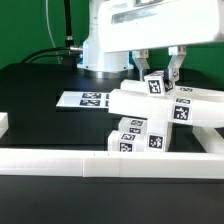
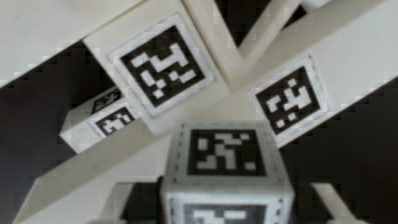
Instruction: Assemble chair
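1. A black table (image 1: 40, 85) carries the whole work area.
2. The white Panda arm (image 1: 115, 35) comes down from the top of the exterior view, above the parts.
3. A long low white border rail (image 1: 110, 165) runs across the near edge of the table.
4. The chair (image 1: 150, 115) stands just behind the rail, toward the exterior view's right. It is a joined body of slotted panels lying at a slant over short square posts. The wrist view shows its panels (image 2: 178, 60) crossing diagonally.
5. The marker board (image 1: 85, 100) lies flat on the table, at the exterior view's left of the chair.
6. The gripper (image 1: 161, 76) hangs over the upper part of the chair, with one finger on each side of a small, tilted square block (image 1: 155, 86).
7. That block (image 2: 222, 160) fills the lower centre of the wrist view. The fingers are closed on it.
8. Black-and-white square tags (image 2: 164, 65) sit on the panel faces and the posts.
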Controlling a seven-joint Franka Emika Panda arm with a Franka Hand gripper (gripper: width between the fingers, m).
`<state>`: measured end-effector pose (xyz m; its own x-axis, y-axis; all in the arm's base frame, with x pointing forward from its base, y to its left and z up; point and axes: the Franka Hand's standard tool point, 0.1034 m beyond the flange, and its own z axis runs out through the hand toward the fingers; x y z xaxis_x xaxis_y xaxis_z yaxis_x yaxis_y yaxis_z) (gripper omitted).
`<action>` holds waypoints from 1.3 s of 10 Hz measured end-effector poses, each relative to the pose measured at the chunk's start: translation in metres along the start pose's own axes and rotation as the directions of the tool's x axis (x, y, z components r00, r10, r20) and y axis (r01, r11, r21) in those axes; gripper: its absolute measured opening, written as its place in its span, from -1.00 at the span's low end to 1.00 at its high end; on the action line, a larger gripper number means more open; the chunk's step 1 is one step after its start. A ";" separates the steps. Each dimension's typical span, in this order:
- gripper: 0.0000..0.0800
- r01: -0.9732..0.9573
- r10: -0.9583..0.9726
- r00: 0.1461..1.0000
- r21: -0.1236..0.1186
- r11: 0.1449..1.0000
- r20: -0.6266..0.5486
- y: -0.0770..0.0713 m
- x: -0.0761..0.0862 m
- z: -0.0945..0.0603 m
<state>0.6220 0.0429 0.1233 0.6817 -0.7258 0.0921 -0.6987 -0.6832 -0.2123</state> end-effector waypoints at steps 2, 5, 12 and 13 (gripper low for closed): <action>0.28 0.050 -0.050 0.999 -0.010 0.999 0.007 -0.001 -0.003 0.001; 0.60 0.317 -0.317 0.948 -0.028 0.948 0.003 -0.005 -0.006 0.001; 0.62 0.714 -0.714 0.700 -0.027 0.699 0.018 -0.005 -0.006 0.001; 0.62 0.731 -0.731 0.682 -0.024 0.681 0.033 -0.002 -0.005 0.000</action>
<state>0.6204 0.0477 0.1232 0.9826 0.0071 0.1857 0.0174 -0.9984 -0.0541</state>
